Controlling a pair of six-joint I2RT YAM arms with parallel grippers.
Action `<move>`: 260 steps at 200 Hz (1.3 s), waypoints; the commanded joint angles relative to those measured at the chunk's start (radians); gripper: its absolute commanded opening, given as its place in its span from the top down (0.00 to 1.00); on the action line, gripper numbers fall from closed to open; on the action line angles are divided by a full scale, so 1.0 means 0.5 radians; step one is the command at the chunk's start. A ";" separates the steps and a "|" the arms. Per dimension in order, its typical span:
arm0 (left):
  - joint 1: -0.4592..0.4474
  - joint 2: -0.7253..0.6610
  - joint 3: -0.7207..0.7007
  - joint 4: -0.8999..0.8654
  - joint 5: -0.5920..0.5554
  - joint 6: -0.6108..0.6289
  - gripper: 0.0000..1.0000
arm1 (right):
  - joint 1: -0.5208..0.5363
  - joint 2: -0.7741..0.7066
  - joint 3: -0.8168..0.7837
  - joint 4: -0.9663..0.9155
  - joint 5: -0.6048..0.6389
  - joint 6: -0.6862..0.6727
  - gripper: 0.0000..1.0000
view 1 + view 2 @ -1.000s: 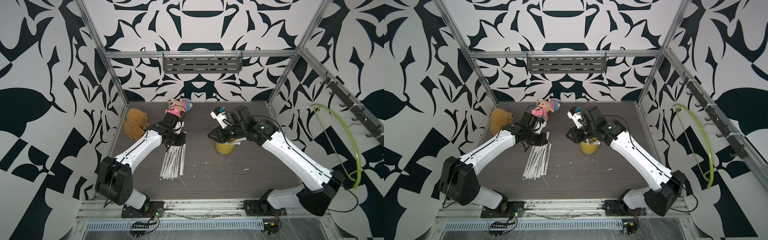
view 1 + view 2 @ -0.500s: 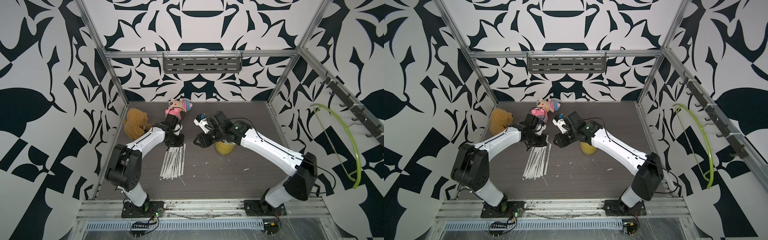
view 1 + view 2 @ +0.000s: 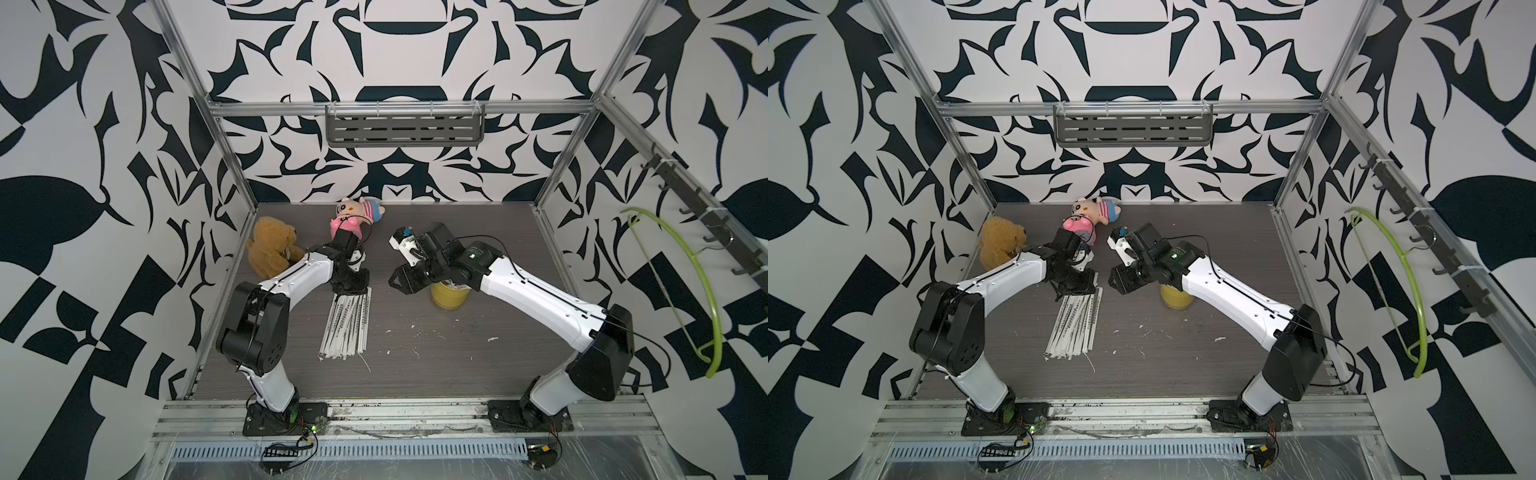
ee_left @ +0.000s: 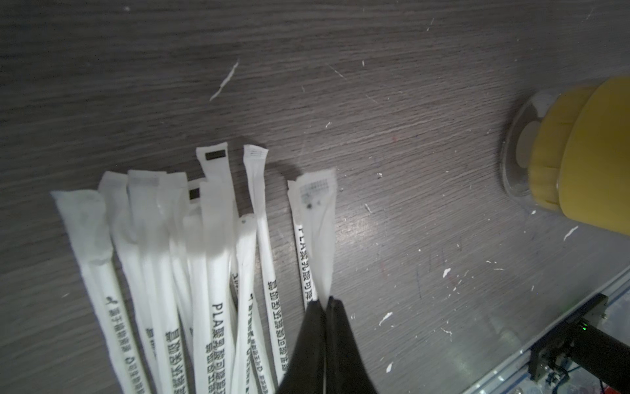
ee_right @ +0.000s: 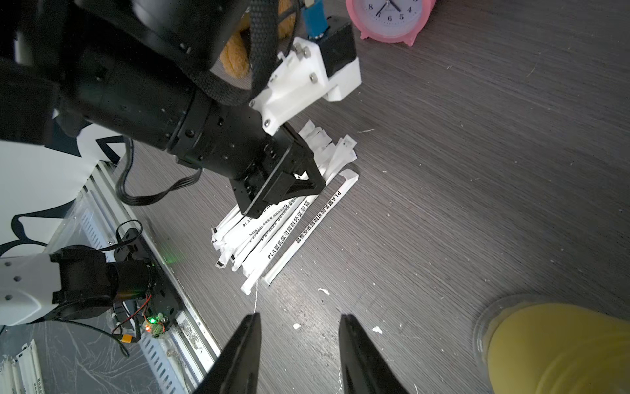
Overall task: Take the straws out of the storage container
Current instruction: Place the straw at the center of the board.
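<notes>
I was laying down a straw: my left claw (image 4: 325, 302), closed, seemingly pinched one wrapper atop the straws (image 3: 347, 324) heaped on the desk (image 3: 457, 365). My right claw (image 5: 300, 320) gaped empty near the storage container (image 3: 449, 297). Next, let go.

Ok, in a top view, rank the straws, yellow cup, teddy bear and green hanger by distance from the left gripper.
1. straws, right at the tips of the left gripper.
2. teddy bear, toward the back corner, and yellow cup, on the opposite side: too close to call.
3. green hanger, on the side wall beyond the cup.
</notes>
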 commanded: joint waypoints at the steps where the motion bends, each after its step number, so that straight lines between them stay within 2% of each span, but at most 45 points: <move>1: 0.008 0.005 -0.034 -0.019 -0.017 -0.004 0.90 | 0.017 -0.031 0.080 0.045 0.022 0.012 0.57; 90: 0.008 -0.065 -0.019 -0.046 -0.034 -0.010 0.82 | 0.022 -0.082 0.089 0.024 0.053 0.001 0.57; 175: 0.008 -0.177 -0.049 -0.050 -0.070 -0.035 0.81 | 0.023 -0.114 0.147 -0.053 0.114 -0.036 0.57; 225: -0.026 -0.628 -0.145 0.285 -0.010 -0.074 0.78 | -0.041 -0.177 0.428 -0.364 0.277 -0.355 0.57; 260: -0.169 -0.819 -0.153 0.470 0.067 0.070 0.74 | -0.290 -0.307 0.295 -0.390 0.261 -0.672 0.57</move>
